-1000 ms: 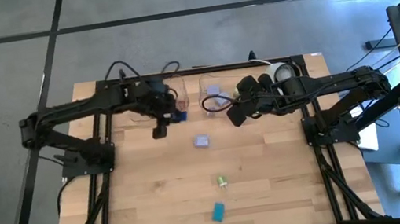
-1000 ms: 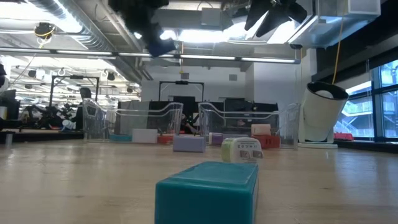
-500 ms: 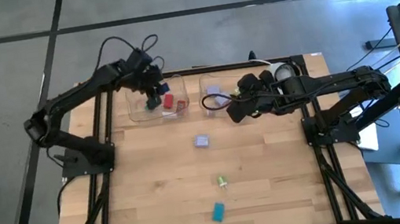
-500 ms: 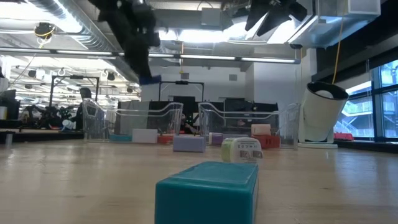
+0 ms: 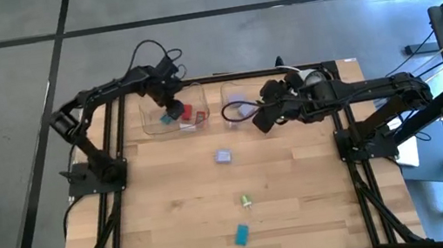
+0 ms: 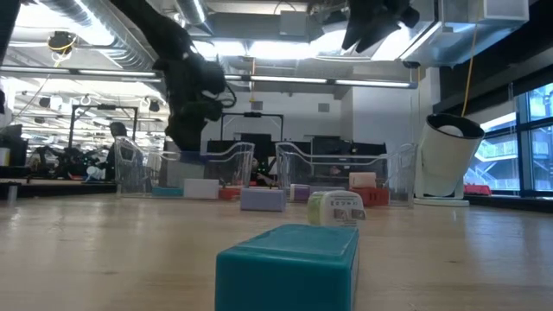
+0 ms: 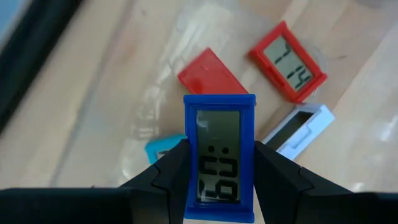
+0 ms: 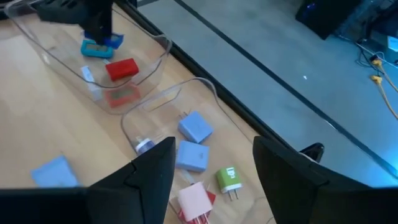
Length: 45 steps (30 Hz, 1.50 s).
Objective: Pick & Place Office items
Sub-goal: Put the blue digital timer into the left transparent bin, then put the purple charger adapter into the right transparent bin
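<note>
- The left gripper [image 7: 219,171] is clamped on a small dark blue clock [image 7: 219,155] and hangs over the left clear tray [image 5: 154,125] at the far side of the counter [image 5: 173,210].
- That tray already holds two red pieces [image 7: 211,76], a white one [image 7: 298,127] and a teal one [image 7: 163,149]; the blue clock has not been let go.
- The right gripper [image 8: 214,158] hovers over the right clear tray [image 5: 229,116] with its fingers apart and nothing between them.
- In the right tray lie two pale blue plug pieces [image 8: 196,127], a green one [image 8: 228,178] and a pink one [image 8: 194,200].
- Three items are left loose on the counter: a lilac piece [image 5: 223,156] near the trays, a green plug [image 5: 245,200] mid-counter and a teal block [image 5: 241,235] at the near edge.
- My reading: most of the sorting is done; one drop is due now, then three more picks remain.
</note>
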Each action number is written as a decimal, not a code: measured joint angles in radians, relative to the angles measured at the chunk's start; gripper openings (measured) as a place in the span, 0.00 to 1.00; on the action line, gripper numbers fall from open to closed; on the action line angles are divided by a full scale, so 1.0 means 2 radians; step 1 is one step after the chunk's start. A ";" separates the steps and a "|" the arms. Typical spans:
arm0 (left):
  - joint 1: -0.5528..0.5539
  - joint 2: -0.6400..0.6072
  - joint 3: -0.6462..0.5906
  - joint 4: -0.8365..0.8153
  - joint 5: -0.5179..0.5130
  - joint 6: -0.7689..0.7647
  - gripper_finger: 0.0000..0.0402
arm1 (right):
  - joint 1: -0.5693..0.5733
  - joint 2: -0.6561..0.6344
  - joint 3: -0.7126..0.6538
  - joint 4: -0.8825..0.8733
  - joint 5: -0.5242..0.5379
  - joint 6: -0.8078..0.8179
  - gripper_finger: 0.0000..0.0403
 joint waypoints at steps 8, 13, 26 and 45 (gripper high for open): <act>-0.008 0.033 0.000 0.000 -0.001 -0.015 0.36 | -0.012 0.000 0.000 0.000 -0.003 -0.003 0.54; -0.008 0.035 0.000 0.000 -0.006 -0.018 0.43 | -0.012 0.000 0.000 0.000 -0.014 0.003 0.54; -0.008 0.034 0.070 -0.076 -0.006 -0.040 0.58 | -0.012 0.000 0.000 0.000 -0.024 0.017 0.54; -0.097 -0.187 0.056 -0.093 0.000 -0.040 0.48 | -0.012 0.000 0.000 0.000 -0.036 0.048 0.54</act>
